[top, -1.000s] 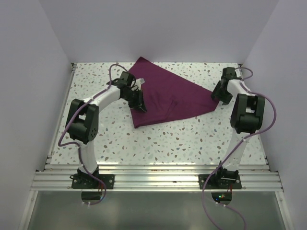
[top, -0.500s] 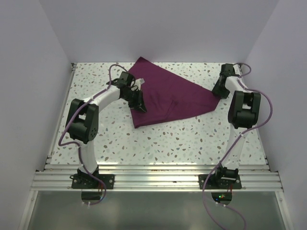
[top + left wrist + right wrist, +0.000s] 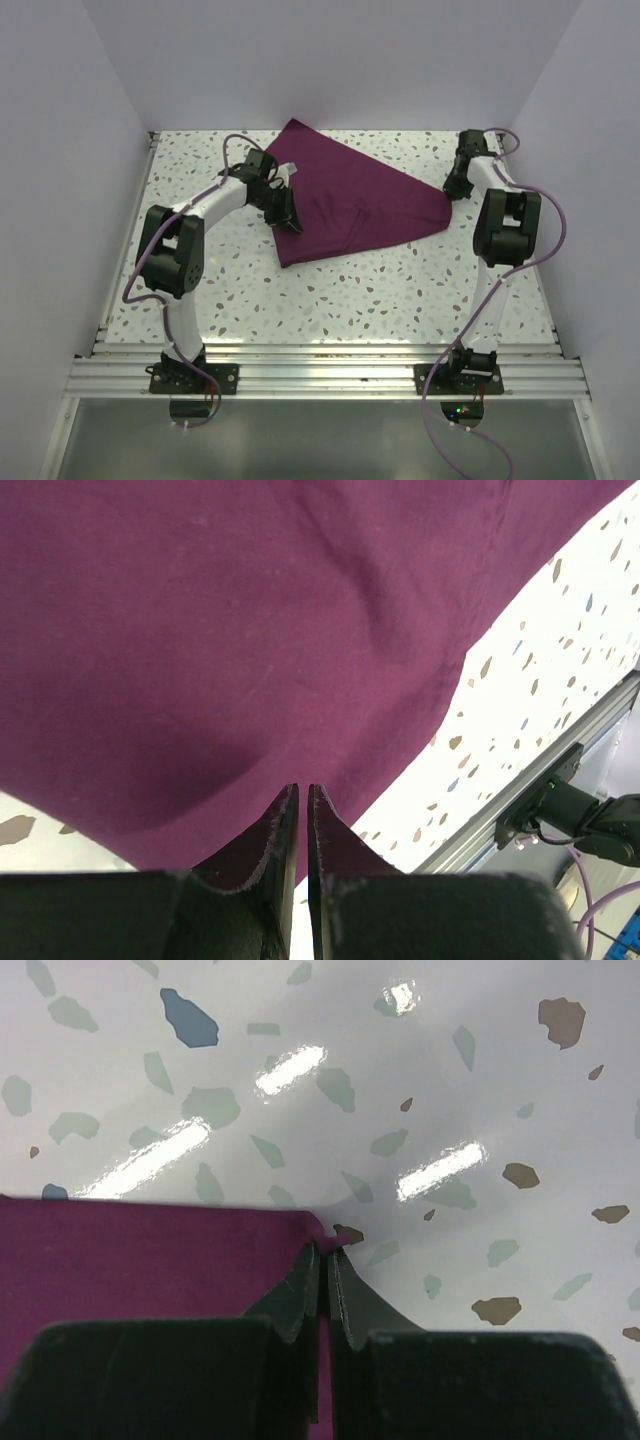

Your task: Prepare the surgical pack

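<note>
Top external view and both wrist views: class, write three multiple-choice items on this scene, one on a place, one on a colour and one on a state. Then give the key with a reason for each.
1. Where does the right claw meet the cloth?
A its middle; B its corner at the right of the top view; C its far tip.

2. What colour is the cloth?
A green; B white; C plum purple.

3. How do the right claw's jaws stand?
A shut on the cloth; B wide open; C out of view.

Key:
1 B: the right wrist view shows the tips at the corner's point.
2 C: every view shows plum purple.
3 A: the fingers meet with cloth between them.
</note>
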### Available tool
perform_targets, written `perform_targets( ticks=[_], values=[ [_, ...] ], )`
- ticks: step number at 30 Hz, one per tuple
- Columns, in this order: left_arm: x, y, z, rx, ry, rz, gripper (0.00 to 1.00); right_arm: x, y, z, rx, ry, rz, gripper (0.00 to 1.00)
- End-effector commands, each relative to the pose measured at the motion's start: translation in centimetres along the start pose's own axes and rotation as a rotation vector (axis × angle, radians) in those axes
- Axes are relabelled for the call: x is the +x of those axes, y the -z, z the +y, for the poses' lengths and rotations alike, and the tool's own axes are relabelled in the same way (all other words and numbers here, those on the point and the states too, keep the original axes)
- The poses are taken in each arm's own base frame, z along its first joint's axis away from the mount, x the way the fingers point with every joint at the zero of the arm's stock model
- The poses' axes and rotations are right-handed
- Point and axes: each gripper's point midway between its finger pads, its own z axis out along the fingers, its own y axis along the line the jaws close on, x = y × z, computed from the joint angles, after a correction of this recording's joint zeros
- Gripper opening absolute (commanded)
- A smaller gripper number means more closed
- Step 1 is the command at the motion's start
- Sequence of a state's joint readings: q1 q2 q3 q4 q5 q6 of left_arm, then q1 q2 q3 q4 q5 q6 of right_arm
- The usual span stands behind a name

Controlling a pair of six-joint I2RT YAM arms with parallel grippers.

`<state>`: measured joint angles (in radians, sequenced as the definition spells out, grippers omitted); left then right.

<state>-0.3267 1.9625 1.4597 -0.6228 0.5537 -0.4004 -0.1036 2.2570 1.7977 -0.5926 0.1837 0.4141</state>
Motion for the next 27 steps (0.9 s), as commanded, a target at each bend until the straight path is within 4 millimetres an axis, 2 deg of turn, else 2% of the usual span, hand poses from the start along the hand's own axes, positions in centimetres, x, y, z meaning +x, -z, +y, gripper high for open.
perform_targets(
  ticks=[1,3,4,6,7,9,10,12,13,14,15,17,18,24,26,27],
  values=[
    [-1.3,1.0,0.0,0.002,-0.019,-0.039,0.12,-2.4,6.0,2.4,-0.078,-0.004,-0.077,0.00],
    [-1.4,1.2,0.0,0.001,-0.017,-0.043,0.12,-3.2,8.0,3.9,-0.123,0.016,-0.116,0.00],
    [-1.5,1.2,0.0,-0.004,-0.016,-0.048,0.12,-3.8,9.9,5.1,-0.156,0.033,-0.153,0.00],
    [-1.6,1.5,0.2,-0.011,-0.012,-0.055,0.12,-4.2,11.7,6.4,-0.207,0.046,-0.172,0.00],
    [-1.7,1.6,0.4,-0.018,-0.011,-0.061,0.12,-3.7,13.5,9.2,-0.263,0.088,-0.187,0.00],
    [-1.9,2.0,0.5,-0.026,-0.008,-0.073,0.12,-3.3,16.0,11.4,-0.314,0.137,-0.201,0.00],
    [-2.1,2.3,0.7,-0.036,-0.003,-0.082,0.12,-2.6,17.7,13.5,-0.355,0.176,-0.210,0.00],
    [-2.2,2.6,1.1,-0.048,0.006,-0.091,0.12,-2.1,20.3,16.0,-0.427,0.217,-0.225,0.00],
    [-2.3,2.7,1.1,-0.052,0.008,-0.095,0.12,-0.7,21.4,17.8,-0.462,0.254,-0.215,0.00],
    [-2.4,3.1,1.2,-0.057,0.011,-0.105,0.11,-0.1,22.3,18.8,-0.493,0.268,-0.216,0.00],
    [-2.6,3.2,1.5,-0.068,0.017,-0.112,0.12,1.0,23.6,20.6,-0.541,0.296,-0.215,0.00],
    [-2.8,3.8,1.9,-0.080,0.028,-0.128,0.12,2.8,25.0,22.8,-0.615,0.323,-0.186,0.00],
    [-2.8,3.9,2.1,-0.086,0.038,-0.132,0.12,4.1,26.1,24.5,-0.663,0.351,-0.174,0.00],
    [-2.5,4.5,4.4,-0.154,0.101,-0.139,0.12,9.8,29.5,30.3,-0.829,0.452,-0.127,0.00],
    [-1.7,4.4,5.1,-0.173,0.122,-0.126,0.12,10.9,30.5,31.7,-0.873,0.463,-0.126,0.00],
    [-1.6,4.4,5.4,-0.181,0.125,-0.131,0.12,11.6,31.6,32.6,-0.907,0.474,-0.129,0.00]
  ],
)
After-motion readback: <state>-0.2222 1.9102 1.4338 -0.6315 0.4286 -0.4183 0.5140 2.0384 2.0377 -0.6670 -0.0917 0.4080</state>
